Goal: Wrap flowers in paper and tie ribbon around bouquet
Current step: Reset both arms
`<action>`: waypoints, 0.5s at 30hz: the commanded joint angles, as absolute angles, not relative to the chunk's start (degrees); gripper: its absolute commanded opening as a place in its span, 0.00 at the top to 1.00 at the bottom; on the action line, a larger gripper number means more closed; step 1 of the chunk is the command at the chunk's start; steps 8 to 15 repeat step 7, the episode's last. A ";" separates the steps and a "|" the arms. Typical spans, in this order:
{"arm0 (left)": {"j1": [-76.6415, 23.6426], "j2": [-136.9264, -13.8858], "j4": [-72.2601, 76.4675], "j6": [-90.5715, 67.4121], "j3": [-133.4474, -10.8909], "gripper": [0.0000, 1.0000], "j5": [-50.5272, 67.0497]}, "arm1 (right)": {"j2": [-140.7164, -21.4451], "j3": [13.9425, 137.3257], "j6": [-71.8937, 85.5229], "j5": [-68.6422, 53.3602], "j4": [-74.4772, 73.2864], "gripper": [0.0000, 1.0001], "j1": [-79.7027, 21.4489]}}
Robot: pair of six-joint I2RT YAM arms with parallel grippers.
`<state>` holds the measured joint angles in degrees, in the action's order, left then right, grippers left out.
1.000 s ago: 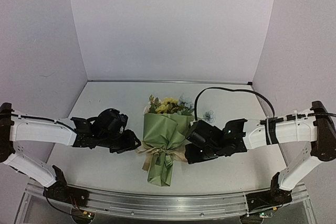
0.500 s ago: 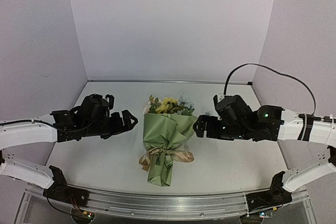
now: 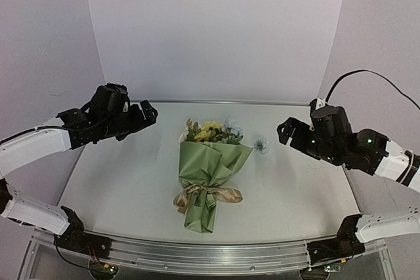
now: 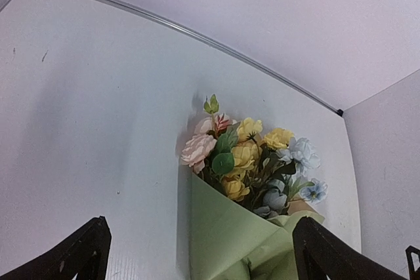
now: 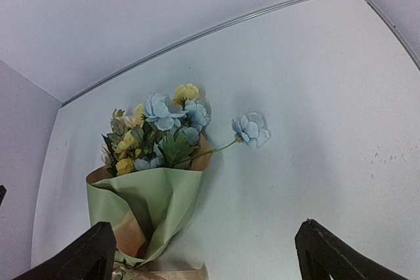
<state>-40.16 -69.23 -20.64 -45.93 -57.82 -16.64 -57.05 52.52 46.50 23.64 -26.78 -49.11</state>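
Hanging above the counter (image 3: 125,181), the left claw (image 3: 147,112) has its fingers (image 4: 85,254) spread wide, with nothing between them. The right claw (image 3: 283,129) hangs opposite, its fingers (image 5: 92,257) equally wide apart and bare. Both claws point inward toward each other.

The bouquet (image 3: 209,172) lies flat on the counter between the two claws, below them and well apart from both. Its blooms point away from the arm bases and its narrow end points toward them. The paper (image 3: 211,160) forms an olive-green cone around the flowers (image 3: 213,130), with a little tan showing at the rim on the right claw's side. The ribbon (image 3: 207,195) is tied in a bow around the narrow part of the cone, with its loops spread to both sides.

One pale blue bloom (image 3: 262,144) sticks out of the bunch on a thin stem toward the right claw and rests on the counter. From each wrist camera, the flowers show ahead of the claw, framed between its two fingers.
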 commanded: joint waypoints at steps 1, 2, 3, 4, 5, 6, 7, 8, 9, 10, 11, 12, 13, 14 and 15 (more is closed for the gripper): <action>-40.00 -69.58 -22.48 -44.22 -60.63 0.00 -19.30 | -55.67 51.96 44.79 25.56 -27.67 0.02 -48.85; -40.01 -69.49 -22.55 -44.14 -60.57 0.00 -19.31 | -55.47 51.88 44.87 25.52 -27.77 0.02 -48.83; -40.01 -69.40 -22.69 -44.14 -60.48 0.00 -19.33 | -55.33 51.73 44.99 25.51 -27.90 0.02 -48.81; -39.99 -69.18 -22.69 -44.06 -60.33 0.00 -19.33 | -55.08 51.59 45.07 25.54 -28.04 0.02 -48.79; -40.00 -69.01 -22.59 -44.04 -60.09 0.00 -19.30 | -54.99 51.48 45.06 25.56 -28.12 0.02 -48.78; -39.99 -68.58 -22.45 -44.03 -59.92 0.00 -19.33 | -54.89 51.43 44.97 25.71 -28.21 0.02 -48.78; -39.99 -68.33 -22.31 -43.96 -59.76 0.00 -19.36 | -54.89 51.56 44.96 25.91 -28.35 0.02 -48.81; -39.99 -68.33 -22.31 -43.96 -59.76 0.00 -19.36 | -54.89 51.56 44.96 25.91 -28.35 0.02 -48.81; -39.99 -68.33 -22.31 -43.96 -59.76 0.00 -19.36 | -54.89 51.56 44.96 25.91 -28.35 0.02 -48.81; -39.99 -68.33 -22.31 -43.96 -59.76 0.00 -19.36 | -54.89 51.56 44.96 25.91 -28.35 0.02 -48.81; -39.99 -68.33 -22.31 -43.96 -59.76 0.00 -19.36 | -54.89 51.56 44.96 25.91 -28.35 0.02 -48.81; -39.99 -68.33 -22.31 -43.96 -59.76 0.00 -19.36 | -54.89 51.56 44.96 25.91 -28.35 0.02 -48.81; -39.99 -68.33 -22.31 -43.96 -59.76 0.00 -19.36 | -54.89 51.56 44.96 25.91 -28.35 0.02 -48.81; -39.99 -68.33 -22.31 -43.96 -59.76 0.00 -19.36 | -54.89 51.56 44.96 25.91 -28.35 0.02 -48.81; -39.99 -68.33 -22.31 -43.96 -59.76 0.00 -19.36 | -54.89 51.56 44.96 25.91 -28.35 0.02 -48.81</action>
